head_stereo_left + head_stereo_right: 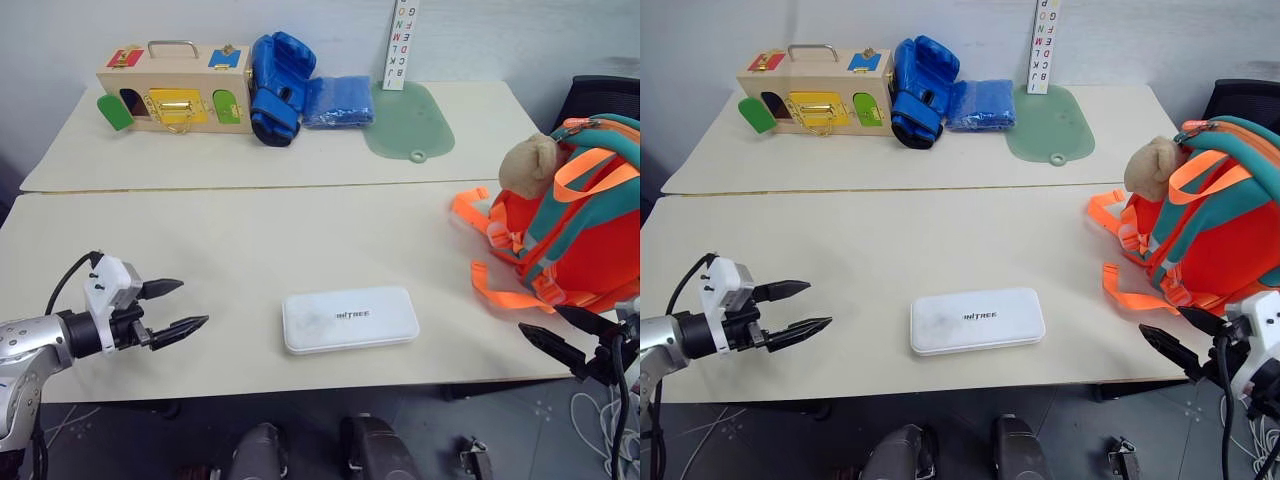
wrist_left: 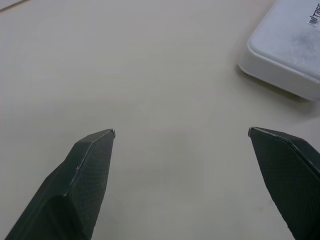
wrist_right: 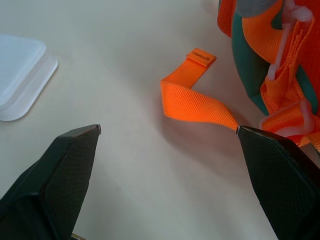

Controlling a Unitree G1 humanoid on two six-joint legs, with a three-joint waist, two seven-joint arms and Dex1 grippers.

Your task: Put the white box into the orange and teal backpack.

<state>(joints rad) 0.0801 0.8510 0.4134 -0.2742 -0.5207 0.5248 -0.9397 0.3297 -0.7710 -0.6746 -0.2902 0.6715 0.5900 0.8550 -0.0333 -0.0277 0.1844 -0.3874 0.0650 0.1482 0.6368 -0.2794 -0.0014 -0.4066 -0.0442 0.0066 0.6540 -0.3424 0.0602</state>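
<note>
Between both tools, flat on desk [image 1: 250, 240]: white box [image 1: 349, 319], rigid, smooth, likely light, slippery. Left tool [image 1: 178, 308] and right tool [image 1: 566, 336] fingers spread apart, empty. Backpack [image 1: 575, 230] just beyond right tool. Best hold: across narrow width, by long edges.

white box [image 1: 349, 319] lettered "UNITREE", alphabet strip [image 1: 401, 45]

White box [image 1: 349, 319]: flat, rounded corners, small dark lettering on top, lying flat near the front edge of the table, roughly centre, long side running left-right, nothing touching it. Orange and teal backpack [image 1: 578, 222]: standing upright at the right edge of the table, well apart from the box, tan plush bear at its upper left, orange webbing straps trailing onto the tabletop toward the box.
</note>
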